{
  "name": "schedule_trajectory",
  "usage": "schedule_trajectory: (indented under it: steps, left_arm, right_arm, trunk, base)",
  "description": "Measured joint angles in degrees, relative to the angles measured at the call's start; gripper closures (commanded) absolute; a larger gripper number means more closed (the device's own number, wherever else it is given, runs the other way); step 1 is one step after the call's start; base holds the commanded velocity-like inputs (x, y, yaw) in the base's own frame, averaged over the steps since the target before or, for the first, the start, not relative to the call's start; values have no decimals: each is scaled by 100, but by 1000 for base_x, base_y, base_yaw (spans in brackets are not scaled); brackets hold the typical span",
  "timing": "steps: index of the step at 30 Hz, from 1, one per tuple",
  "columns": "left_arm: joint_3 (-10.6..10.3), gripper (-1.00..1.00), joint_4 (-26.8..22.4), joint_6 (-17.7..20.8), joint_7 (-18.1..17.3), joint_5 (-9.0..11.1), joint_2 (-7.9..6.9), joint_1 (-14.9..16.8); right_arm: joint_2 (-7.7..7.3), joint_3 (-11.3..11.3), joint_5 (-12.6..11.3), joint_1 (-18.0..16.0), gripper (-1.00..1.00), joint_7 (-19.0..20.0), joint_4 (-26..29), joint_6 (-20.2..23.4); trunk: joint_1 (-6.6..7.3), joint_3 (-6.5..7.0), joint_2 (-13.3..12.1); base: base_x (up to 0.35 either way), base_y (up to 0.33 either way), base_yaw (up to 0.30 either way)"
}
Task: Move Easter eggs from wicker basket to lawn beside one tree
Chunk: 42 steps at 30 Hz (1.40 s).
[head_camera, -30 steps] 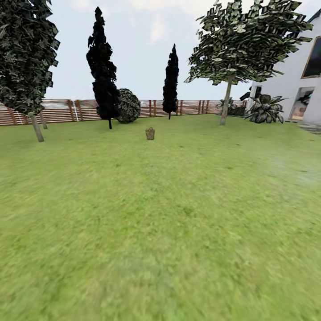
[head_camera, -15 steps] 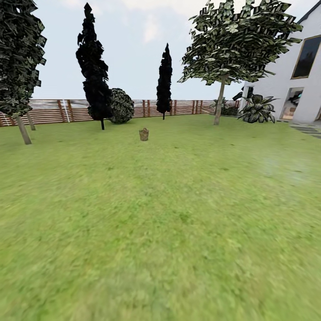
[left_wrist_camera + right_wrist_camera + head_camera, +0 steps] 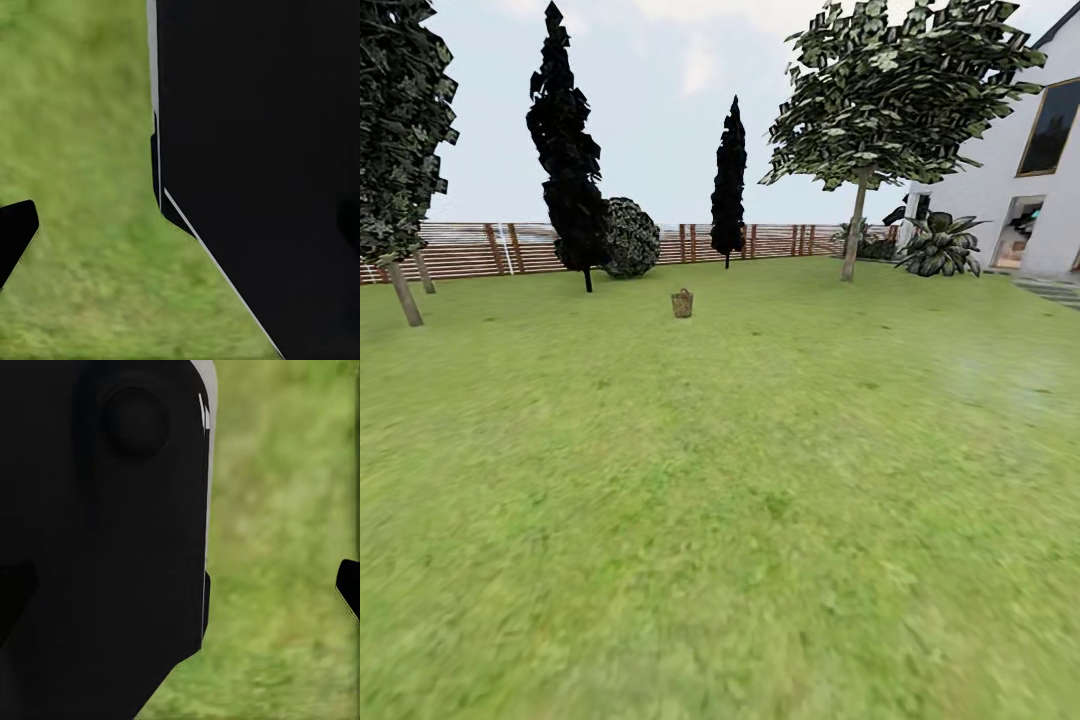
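Where the head view looked out, the lawn (image 3: 720,500) ran wide to a wooden fence (image 3: 470,248). A tree (image 3: 857,190) stood at one o'clock. The wicker basket (image 3: 682,303) sat far off at twelve o'clock, its contents indistinguishable. Each wrist view was half blocked by dark robot bodywork (image 3: 255,172) over grass; whether either gripper's fingers were apart could not be determined.
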<state>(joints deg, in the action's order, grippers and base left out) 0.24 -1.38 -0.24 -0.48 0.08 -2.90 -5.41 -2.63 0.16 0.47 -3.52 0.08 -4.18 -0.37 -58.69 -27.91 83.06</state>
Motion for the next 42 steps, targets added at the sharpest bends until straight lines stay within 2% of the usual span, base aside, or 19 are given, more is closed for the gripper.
schedule_trajectory:
  steps: [42]
  left_arm:
    - [0, -100, 0, -3, 0, 0, 0, 0]
  right_arm:
    - [9, 0, 0, 0, -100, 0, 0, 5]
  trunk:
    - [0, -10, 0]
  base:
    - [337, -2, 25]
